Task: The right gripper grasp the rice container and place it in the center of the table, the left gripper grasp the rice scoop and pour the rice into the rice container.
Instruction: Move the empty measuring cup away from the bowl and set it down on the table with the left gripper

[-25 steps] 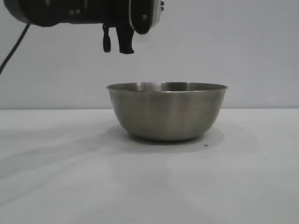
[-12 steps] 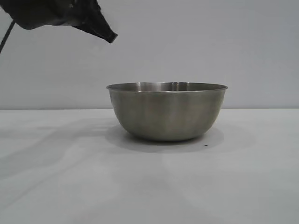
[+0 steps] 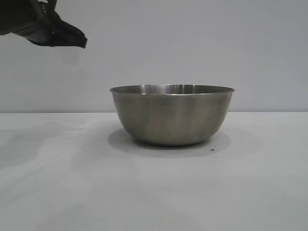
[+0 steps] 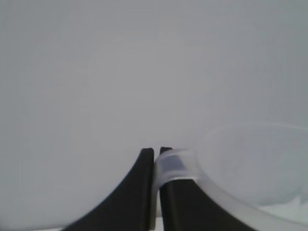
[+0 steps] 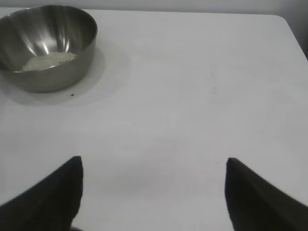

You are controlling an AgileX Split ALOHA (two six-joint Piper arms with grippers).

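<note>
We judge the pour done: off-white rice (image 5: 48, 60) lies in the round brushed-steel bowl (image 3: 172, 115) mid-table (image 3: 72, 192), our left hand (image 4: 157, 161) clenched on the translucent plastic scoop's (image 4: 231, 168) handle (right hand (image 5: 153, 166) spread, empty), leaving only set-down.

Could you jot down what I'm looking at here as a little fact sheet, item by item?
Bowl: rice container, steel, upright on the table
Contents: rice, a shallow pale layer in the bottom
Left gripper: up at the exterior view's left, clear of the bowl, shut on the rice scoop handle
Right gripper: open, empty, well away from the bowl
Table mark: dark speck beside the bowl
</note>
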